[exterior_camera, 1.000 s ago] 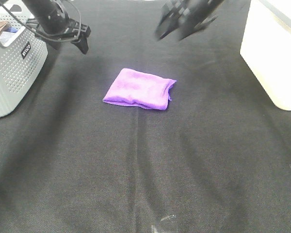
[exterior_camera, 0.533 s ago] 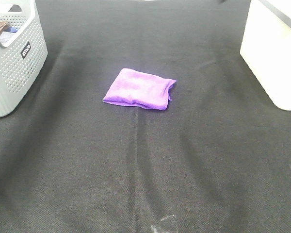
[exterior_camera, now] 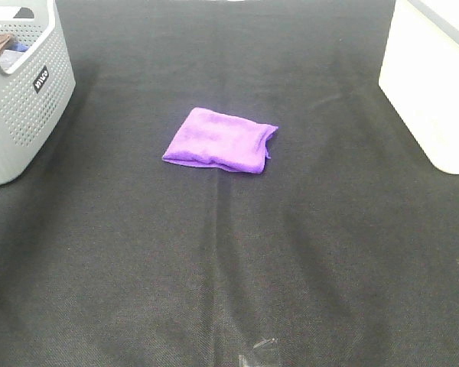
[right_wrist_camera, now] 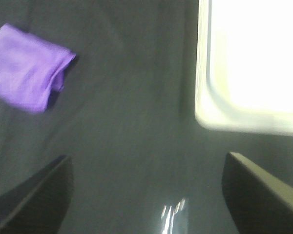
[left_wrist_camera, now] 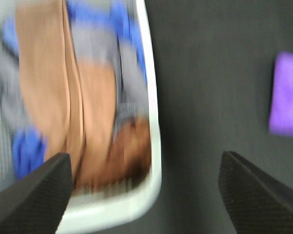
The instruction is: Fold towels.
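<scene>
A purple towel lies folded into a small rectangle on the black table cloth, near the middle. It also shows in the left wrist view and the right wrist view. Both arms are out of the exterior view. My left gripper is open and empty, high above the edge of the grey basket, which holds brown, blue and grey towels. My right gripper is open and empty, high above the cloth between the purple towel and the white bin.
The grey perforated laundry basket stands at the back left of the table. The white bin stands at the back right. The black cloth covers the whole table.
Both arms were over the back of the table one second ago and have pulled up out of the exterior view. The purple towel has not moved.
</scene>
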Controlling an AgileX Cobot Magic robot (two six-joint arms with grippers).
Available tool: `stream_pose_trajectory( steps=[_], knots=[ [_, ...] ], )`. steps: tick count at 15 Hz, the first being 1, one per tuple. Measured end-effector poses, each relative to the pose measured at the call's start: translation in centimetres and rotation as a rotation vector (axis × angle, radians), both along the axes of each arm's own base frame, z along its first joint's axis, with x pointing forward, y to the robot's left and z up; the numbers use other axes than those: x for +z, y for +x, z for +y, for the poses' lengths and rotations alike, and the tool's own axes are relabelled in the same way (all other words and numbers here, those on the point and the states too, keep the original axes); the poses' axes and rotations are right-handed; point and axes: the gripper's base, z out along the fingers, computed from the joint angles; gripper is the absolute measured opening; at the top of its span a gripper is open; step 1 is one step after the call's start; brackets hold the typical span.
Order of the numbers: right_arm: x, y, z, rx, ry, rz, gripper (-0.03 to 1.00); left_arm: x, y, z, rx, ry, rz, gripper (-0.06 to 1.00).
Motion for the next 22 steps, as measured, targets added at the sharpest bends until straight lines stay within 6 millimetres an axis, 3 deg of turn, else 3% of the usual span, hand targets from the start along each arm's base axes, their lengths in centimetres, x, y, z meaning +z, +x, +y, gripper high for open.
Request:
stream_pose_trajectory(
  steps=[3, 6, 7, 10, 14, 16, 18, 22],
  knots=[
    [-0.1, -10.4, 0.1, -0.004, 0.006, -0.071, 0.81, -0.3, -10.4, -0.4, 0.012, 0.002, 0.056, 0.76],
    [-2.9, -19.0, 0.2, -0.003, 0.005, -0.157, 0.81, -2.0, -19.1, -0.7, 0.022, 0.015, -0.05, 0.76],
    [-4.9, -22.6, 0.1, -0.006, -0.003, -0.211, 0.81, -3.5, -22.7, -0.8, 0.026, 0.028, -0.094, 0.76],
    [-9.0, -26.9, -0.3, -0.027, -0.048, -0.281, 0.81, -7.3, -28.7, -0.9, 0.033, 0.057, -0.129, 0.76],
    [-13.2, -30.1, -0.6, -0.049, -0.085, -0.385, 0.81, -10.7, -34.0, -1.1, 0.046, 0.058, -0.244, 0.76],
    [-14.2, -30.0, -0.6, -0.075, -0.057, -0.369, 0.81, -12.0, -36.8, -1.2, 0.097, 0.013, -0.366, 0.76],
    [-15.1, -29.3, -0.6, -0.081, -0.054, -0.358, 0.81, -12.9, -38.2, -1.3, 0.118, -0.011, -0.441, 0.76],
    [-16.9, -28.0, -0.6, -0.08, -0.044, -0.341, 0.81, -13.1, -38.4, -1.3, 0.142, -0.04, -0.461, 0.76]
  ],
)
